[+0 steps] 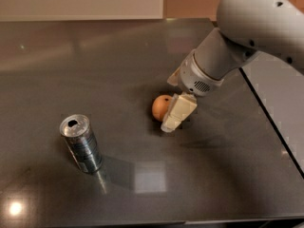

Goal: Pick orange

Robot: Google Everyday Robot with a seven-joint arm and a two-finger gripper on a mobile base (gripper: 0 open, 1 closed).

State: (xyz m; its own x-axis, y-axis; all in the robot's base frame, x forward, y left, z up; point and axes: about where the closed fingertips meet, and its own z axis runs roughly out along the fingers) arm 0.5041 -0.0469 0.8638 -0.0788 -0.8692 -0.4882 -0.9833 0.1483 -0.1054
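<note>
The orange [160, 106] is a small round fruit lying near the middle of the dark glossy table [118, 65]. My gripper [175, 114], cream-coloured at the end of a grey-white arm [247, 32], reaches down from the upper right. It sits right against the orange's right side and covers part of it. The orange rests on the table.
A silver drink can [80, 144] stands upright at the front left, well apart from the orange. The table's right edge [266, 110] runs diagonally just right of the arm, with a lighter surface beyond it. The front edge is near the bottom of the view.
</note>
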